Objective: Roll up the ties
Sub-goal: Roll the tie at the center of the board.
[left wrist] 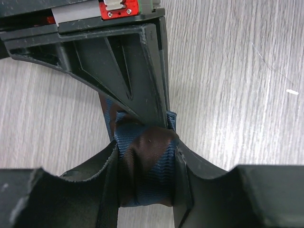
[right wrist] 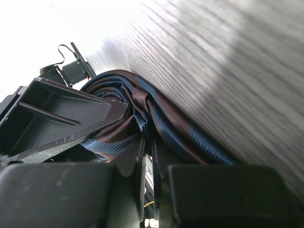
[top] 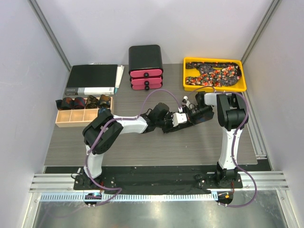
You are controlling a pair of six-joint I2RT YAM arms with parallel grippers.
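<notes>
A rolled tie (left wrist: 142, 183), striped blue and brown, sits as a tight coil just above the wooden tabletop. My left gripper (left wrist: 145, 156) presses it from both sides, shut on the coil. One black finger (left wrist: 137, 71) of the right gripper reaches in from above. In the right wrist view the same tie (right wrist: 164, 121) wraps around the tips of my right gripper (right wrist: 151, 142), whose jaws are almost together with an inner fold pinched between them. The left gripper's finger (right wrist: 61, 118) lies against the coil. From above, both grippers (top: 183, 117) meet mid-table and hide the tie.
A yellow tray (top: 185, 78) at the back right holds speckled ties (top: 213, 73). A wooden box (top: 83, 117) on the left holds several rolled ties (top: 85, 102). A black and pink drawer unit (top: 146, 66) and a black folder (top: 92, 78) stand at the back.
</notes>
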